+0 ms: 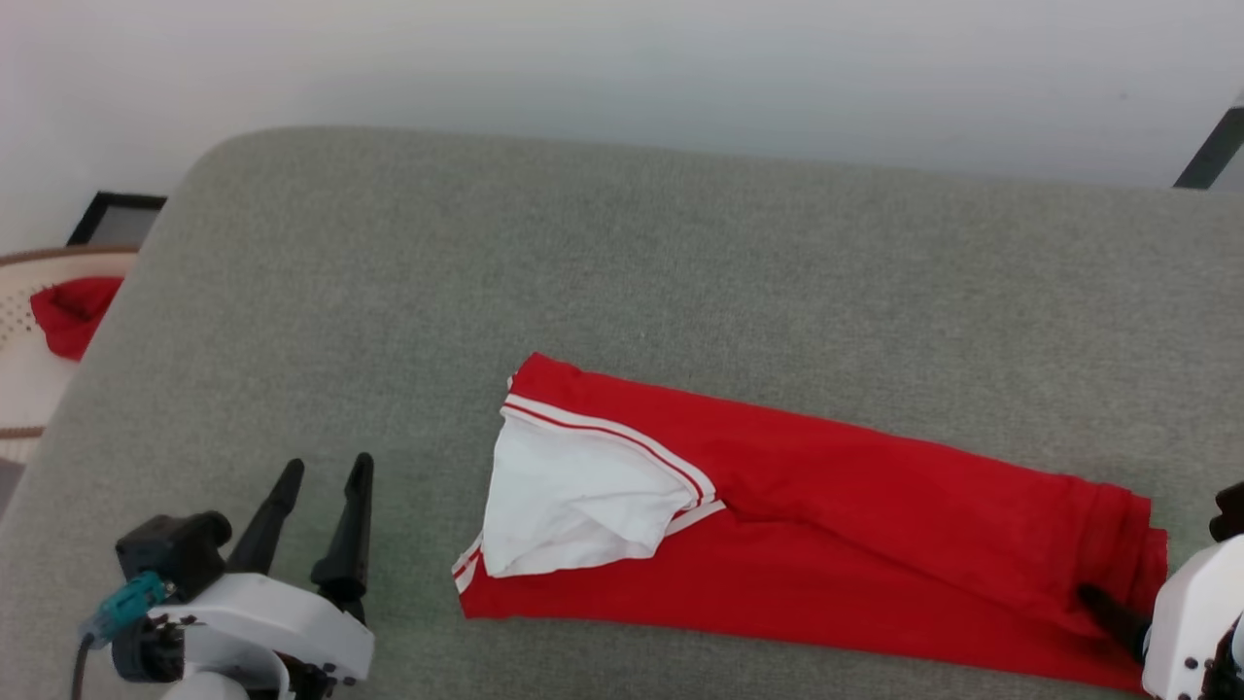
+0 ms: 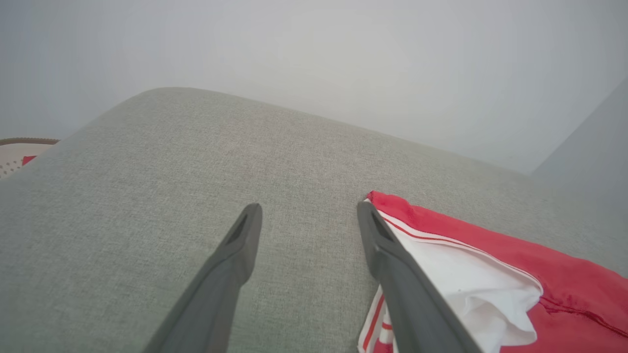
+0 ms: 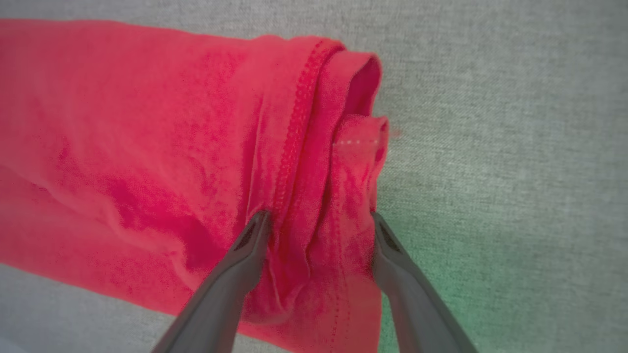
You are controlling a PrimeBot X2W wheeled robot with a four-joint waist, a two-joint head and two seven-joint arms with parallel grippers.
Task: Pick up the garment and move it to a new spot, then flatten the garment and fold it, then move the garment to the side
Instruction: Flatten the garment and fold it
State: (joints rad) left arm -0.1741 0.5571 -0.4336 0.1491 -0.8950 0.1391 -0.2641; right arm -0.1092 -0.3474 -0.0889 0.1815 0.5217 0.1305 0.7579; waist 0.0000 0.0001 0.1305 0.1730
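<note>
1. Garment [image 1: 826, 506] lies on the cushion [image 1: 583, 253] as a long strip; folding seems underway.
2. Left gripper [image 1: 327, 465] gapes empty near the sleeve [image 1: 573, 506]; right gripper [image 3: 319, 215] straddles the hem [image 3: 343, 147], unclosed.
3. Next probably needs only the right end pinched.

Garment [image 1: 826, 506] right end partly behind right arm [image 1: 1191, 622] — hem close-up blurred; basket [image 1: 19, 301] cut by left edge.

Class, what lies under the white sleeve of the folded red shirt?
The white sleeve lies on top of the red garment, which rests on the grey cushion. The cloth beneath the sleeve is covered, so any print there cannot be seen.
</note>
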